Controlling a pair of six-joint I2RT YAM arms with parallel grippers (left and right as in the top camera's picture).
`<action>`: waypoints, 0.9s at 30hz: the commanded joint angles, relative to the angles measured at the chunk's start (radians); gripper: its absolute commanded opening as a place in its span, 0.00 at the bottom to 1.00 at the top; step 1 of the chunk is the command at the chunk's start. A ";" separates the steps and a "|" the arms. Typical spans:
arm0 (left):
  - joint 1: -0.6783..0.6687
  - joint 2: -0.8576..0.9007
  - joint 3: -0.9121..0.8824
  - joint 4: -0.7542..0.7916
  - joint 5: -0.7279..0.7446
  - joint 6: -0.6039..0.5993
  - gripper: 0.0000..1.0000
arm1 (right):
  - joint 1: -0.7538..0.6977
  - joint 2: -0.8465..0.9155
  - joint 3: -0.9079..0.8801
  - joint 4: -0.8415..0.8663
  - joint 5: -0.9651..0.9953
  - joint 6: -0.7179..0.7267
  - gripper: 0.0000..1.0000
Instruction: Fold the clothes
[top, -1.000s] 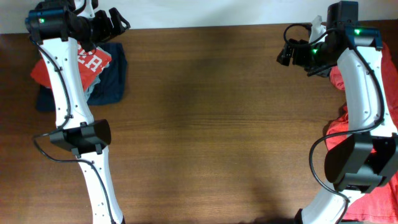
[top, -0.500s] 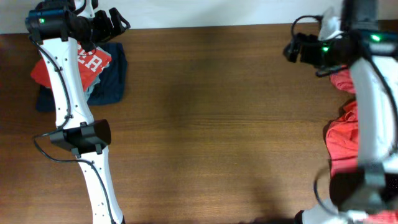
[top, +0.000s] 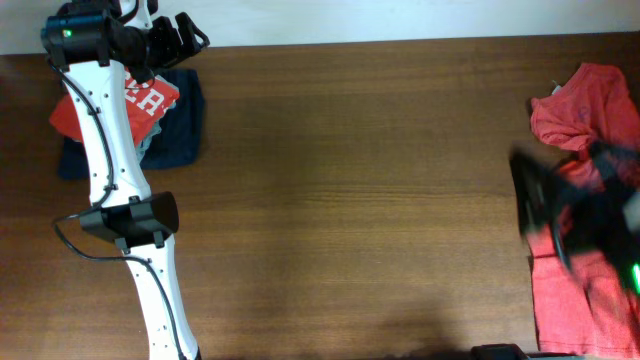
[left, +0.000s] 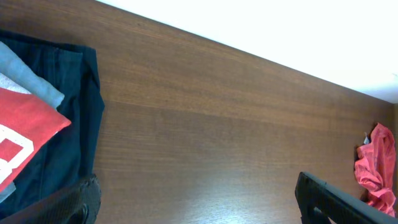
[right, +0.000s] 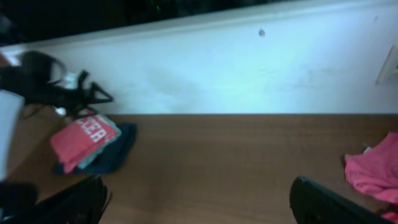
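At the far left of the wooden table (top: 350, 200) you have a folded stack. A red T-shirt (top: 148, 102) with white lettering lies on top, a grey-blue layer (left: 28, 74) is under it, and a navy garment (top: 186, 128) is at the bottom. Your left gripper (top: 182, 34) hangs just past the stack's far edge. In the left wrist view its fingers (left: 71, 202) are spread to the frame corners with nothing between them.

Along the right edge lies a coral T-shirt (top: 575, 105), unfolded and rumpled, running from far to near. Overhead, your right arm (top: 560, 205) is only a dark blur above that shirt. In the right wrist view your right gripper (right: 196, 202) has its jaws wide apart and empty, facing across the table toward the white wall.
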 joint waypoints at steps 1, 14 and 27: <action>0.002 -0.027 0.014 0.002 0.000 0.005 0.99 | 0.032 -0.125 -0.025 -0.055 0.048 -0.003 0.99; 0.002 -0.027 0.014 0.002 0.000 0.005 0.99 | 0.032 -0.663 -0.508 -0.029 0.101 -0.003 0.99; 0.002 -0.027 0.014 0.002 0.000 0.005 0.99 | 0.032 -0.961 -1.151 0.424 0.101 -0.003 0.99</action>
